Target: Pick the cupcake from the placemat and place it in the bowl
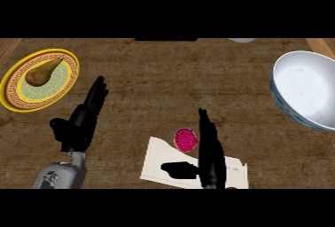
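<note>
Cupcake [186,139] on the placemat [157,160], just left of the right hand [211,159].

The right hand is open with straight fingers and holds nothing; its thumb lies below the cupcake. Bare counter [242,97] lies between it and the bowl [304,88], which the right edge cuts. The left hand [78,124] rests open.

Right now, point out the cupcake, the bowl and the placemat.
cupcake [186,139], head view, pink top.
bowl [307,91], head view, white inner wall.
placemat [157,153], head view, bare left part.
</note>
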Controlling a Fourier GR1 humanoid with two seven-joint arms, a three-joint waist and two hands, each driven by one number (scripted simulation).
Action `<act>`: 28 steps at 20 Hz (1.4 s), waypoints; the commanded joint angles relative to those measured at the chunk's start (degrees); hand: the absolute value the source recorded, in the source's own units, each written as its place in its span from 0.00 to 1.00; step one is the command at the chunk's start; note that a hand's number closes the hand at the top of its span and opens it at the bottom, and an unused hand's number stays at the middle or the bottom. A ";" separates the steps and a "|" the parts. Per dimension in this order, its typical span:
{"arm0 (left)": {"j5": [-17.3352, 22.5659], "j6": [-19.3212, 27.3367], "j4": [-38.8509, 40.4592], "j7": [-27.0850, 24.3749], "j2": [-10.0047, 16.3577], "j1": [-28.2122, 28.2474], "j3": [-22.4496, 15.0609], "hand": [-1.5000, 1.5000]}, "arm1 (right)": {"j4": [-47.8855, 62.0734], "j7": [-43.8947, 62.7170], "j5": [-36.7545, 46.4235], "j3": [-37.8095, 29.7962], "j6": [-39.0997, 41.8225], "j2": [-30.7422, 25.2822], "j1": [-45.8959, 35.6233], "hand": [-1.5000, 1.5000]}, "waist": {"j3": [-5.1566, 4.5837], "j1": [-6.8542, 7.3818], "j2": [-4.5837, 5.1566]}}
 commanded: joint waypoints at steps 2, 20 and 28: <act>-1.46 0.56 -0.50 1.13 -1.44 -0.57 -0.27 0.50 | 9.52 -2.96 -5.69 1.07 -3.46 0.21 -3.18 0.00 | 0.24 0.34 0.47; -1.88 -0.86 -0.72 -0.83 -0.98 2.85 1.64 0.50 | -14.44 -26.56 -22.16 0.59 22.00 -21.33 5.46 1.00 | 0.32 -1.28 0.19; -1.83 -0.72 5.11 -2.40 -2.08 -2.28 3.49 0.50 | -28.26 -40.27 -29.28 -7.81 22.27 -26.41 13.84 1.00 | 0.25 -1.45 0.38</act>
